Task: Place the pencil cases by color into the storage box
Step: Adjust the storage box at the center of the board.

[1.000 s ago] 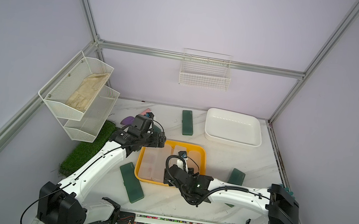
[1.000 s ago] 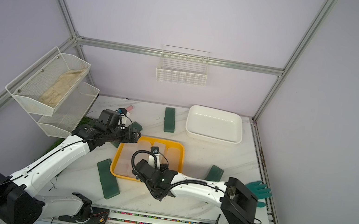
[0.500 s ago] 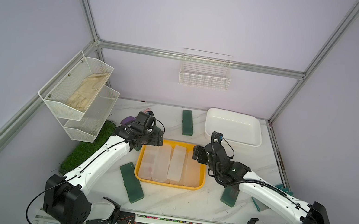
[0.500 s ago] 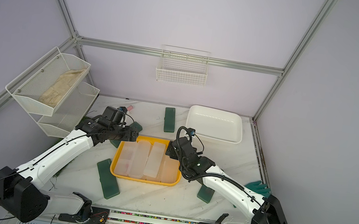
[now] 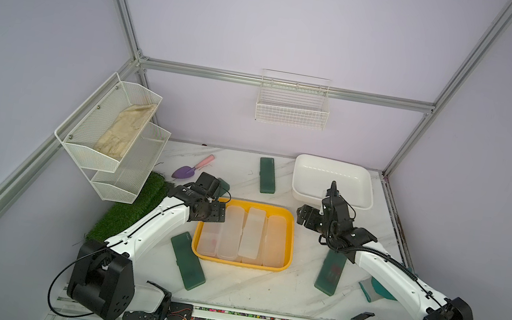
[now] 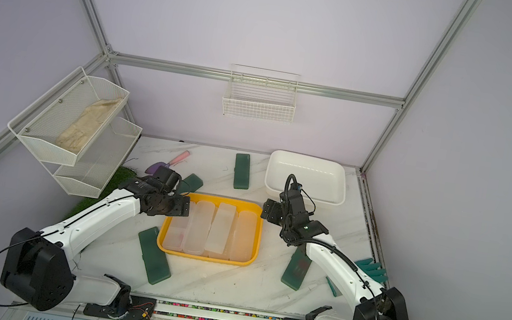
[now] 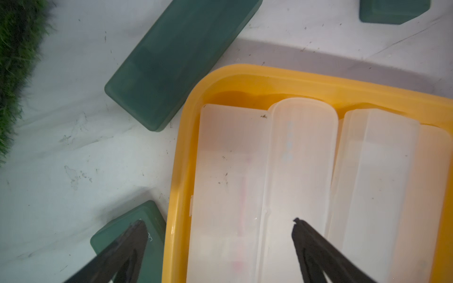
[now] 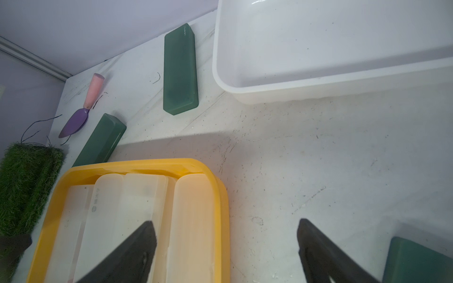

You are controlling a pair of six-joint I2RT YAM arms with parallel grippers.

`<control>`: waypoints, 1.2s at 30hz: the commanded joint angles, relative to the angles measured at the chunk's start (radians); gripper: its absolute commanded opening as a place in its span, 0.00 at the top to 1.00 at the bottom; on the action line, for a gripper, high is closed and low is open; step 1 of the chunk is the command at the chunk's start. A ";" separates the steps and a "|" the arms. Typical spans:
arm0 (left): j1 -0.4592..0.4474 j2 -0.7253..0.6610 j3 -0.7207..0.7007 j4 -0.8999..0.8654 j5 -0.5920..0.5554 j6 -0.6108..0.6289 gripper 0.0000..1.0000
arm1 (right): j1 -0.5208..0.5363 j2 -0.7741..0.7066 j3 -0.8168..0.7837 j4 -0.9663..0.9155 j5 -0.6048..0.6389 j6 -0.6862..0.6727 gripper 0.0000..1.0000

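- Far left on the bench (image 5: 262, 287): grass mat (image 5: 131, 210) and purple trowel (image 5: 186, 170), not part of the sorting
- Left hand (image 7: 218, 220): spread wide and empty, hanging over the left wall of the yellow tray (image 5: 249, 204), one finger (image 7: 311, 247) inside the tray, the other outside it
- First green case (image 6: 192, 183): flat on the bench just behind that hand, near the back left corner of the tray
- Second green case (image 5: 188, 259): lying slantwise just beside the front left corner of the tray
- Inside the tray: four frosted cases (image 5: 246, 232), packed side by side and lengthwise, so probably sorted already
- Third green case (image 5: 268, 175): behind the tray and apart from it, near the white tub (image 5: 331, 179), empty for now and likely meant for the green ones
- Right hand (image 8: 226, 221): also wide apart, holding nothing, hovering beside the back right corner of the tray
- Fourth green case (image 5: 330, 272): right of the tray, its far end covered by the right arm
- Teal glove (image 5: 380, 288): at the right edge, better left alone
- Handling, as a judgement: stiff, light, smooth and a little slippery, with a hollow shell, so no hard squeeze, and low and flat, so little side wall to catch
- Best to take hold across the short width, near the middle of the length, fingers down close to the bench, to avoid one end tipping
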 commanded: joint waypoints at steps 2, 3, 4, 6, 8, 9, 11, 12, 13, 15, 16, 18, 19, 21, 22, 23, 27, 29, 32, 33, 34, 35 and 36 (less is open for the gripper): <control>0.027 0.005 -0.067 0.043 0.044 -0.053 0.06 | -0.014 -0.026 -0.031 0.023 -0.069 -0.021 0.09; 0.032 0.004 -0.078 0.055 0.056 -0.062 0.06 | -0.017 -0.030 -0.037 0.024 -0.074 -0.021 0.09; 0.035 0.007 -0.091 0.066 0.067 -0.066 0.06 | -0.020 -0.035 -0.042 0.025 -0.078 -0.020 0.09; 0.034 0.016 -0.101 0.079 0.083 -0.077 0.07 | -0.027 -0.046 -0.049 0.023 -0.084 -0.020 0.09; 0.034 0.032 -0.106 0.088 0.101 -0.082 0.07 | -0.035 -0.055 -0.050 0.021 -0.090 -0.020 0.09; 0.034 0.039 -0.109 0.095 0.111 -0.086 0.07 | -0.040 -0.060 -0.053 0.020 -0.093 -0.020 0.09; 0.033 0.044 -0.119 0.113 0.130 -0.094 0.07 | -0.052 -0.069 -0.056 0.017 -0.102 -0.017 0.09; 0.032 0.044 -0.125 0.125 0.137 -0.098 0.07 | -0.060 -0.072 -0.058 0.017 -0.107 -0.015 0.09; 0.031 0.042 -0.129 0.134 0.144 -0.102 0.07 | -0.066 -0.078 -0.061 0.016 -0.113 -0.014 0.09; 0.027 0.041 -0.134 0.146 0.157 -0.108 0.07 | -0.076 -0.084 -0.066 0.014 -0.117 -0.011 0.09; 0.022 0.038 -0.137 0.154 0.159 -0.109 0.07 | -0.081 -0.088 -0.067 0.014 -0.122 -0.010 0.09; 0.014 0.034 -0.139 0.162 0.161 -0.111 0.07 | -0.086 -0.089 -0.069 0.012 -0.129 -0.009 0.09; 0.010 0.033 -0.136 0.164 0.164 -0.113 0.07 | -0.086 -0.089 -0.070 0.013 -0.133 -0.008 0.09; 0.002 0.031 -0.131 0.165 0.162 -0.115 0.07 | -0.086 -0.082 -0.072 0.011 -0.135 -0.005 0.09; -0.001 0.030 -0.130 0.167 0.162 -0.116 0.07 | -0.089 -0.080 -0.073 0.009 -0.135 -0.005 0.09; -0.003 0.030 -0.128 0.169 0.164 -0.118 0.07 | -0.089 -0.079 -0.073 0.007 -0.133 -0.004 0.09; -0.022 0.037 -0.112 0.176 0.167 -0.127 0.07 | -0.096 -0.077 -0.070 0.001 -0.136 -0.002 0.09; -0.032 0.042 -0.100 0.178 0.166 -0.134 0.07 | -0.099 -0.073 -0.066 -0.005 -0.140 -0.003 0.09; -0.042 0.045 -0.087 0.179 0.165 -0.138 0.07 | -0.104 -0.064 -0.064 -0.013 -0.147 -0.009 0.10; -0.044 0.046 -0.086 0.179 0.164 -0.137 0.07 | -0.105 -0.058 -0.063 -0.015 -0.151 -0.009 0.10; -0.046 0.046 -0.084 0.179 0.162 -0.140 0.07 | -0.107 -0.051 -0.065 -0.018 -0.152 -0.011 0.10; -0.047 0.046 -0.084 0.179 0.161 -0.138 0.07 | -0.107 -0.047 -0.066 -0.018 -0.155 -0.010 0.10; -0.047 0.046 -0.085 0.179 0.157 -0.138 0.07 | -0.107 -0.043 -0.069 -0.018 -0.159 -0.011 0.10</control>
